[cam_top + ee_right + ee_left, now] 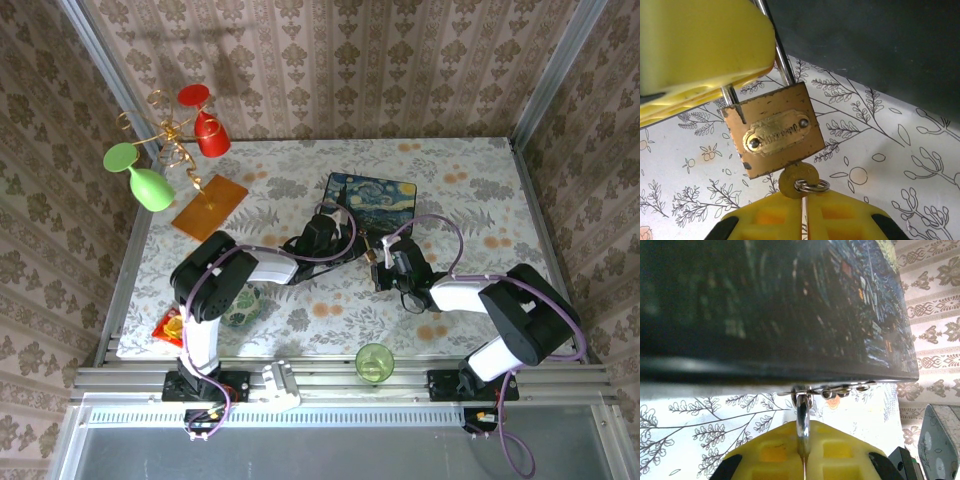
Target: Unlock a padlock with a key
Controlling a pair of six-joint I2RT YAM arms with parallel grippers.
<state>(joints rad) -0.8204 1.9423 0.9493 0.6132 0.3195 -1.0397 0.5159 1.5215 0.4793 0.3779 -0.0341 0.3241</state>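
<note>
I am clamping my left claw (pixel 803 442) shut on the silver shackle (pixel 802 421). My right claw (pixel 804 205) is opening slightly, its tips just short of the round head of the key (pixel 797 180), just under the brass padlock (pixel 775 131).

The padlock is hanging near the middle of the table (pixel 470 200), just off the near edge of the painted box (pixel 372 203), with its keyhole end facing my right claw.

I am judging that the key is already seated and that turning it is the step in hand. The next move is calling for a grip on the key, then a roll of my right wrist about the key's own line. Meanwhile my left claw should be bracing the shackle so that the body is not swinging round with the key. The key ring (pixel 812 186) is sitting right at my fingertips and could be getting in the way of a clean grip.

The key's blade is hiding inside the body, so I am not seeing how deep it is sitting. My left finger is covering the top of the shackle in the right wrist view. In the left wrist view the shackle is running up to a metal fitting (pixel 835 390) under the box's edge, and I cannot tell whether it is threaded through. The lettering on the nameplate (pixel 775 136) is blurring out.
</note>
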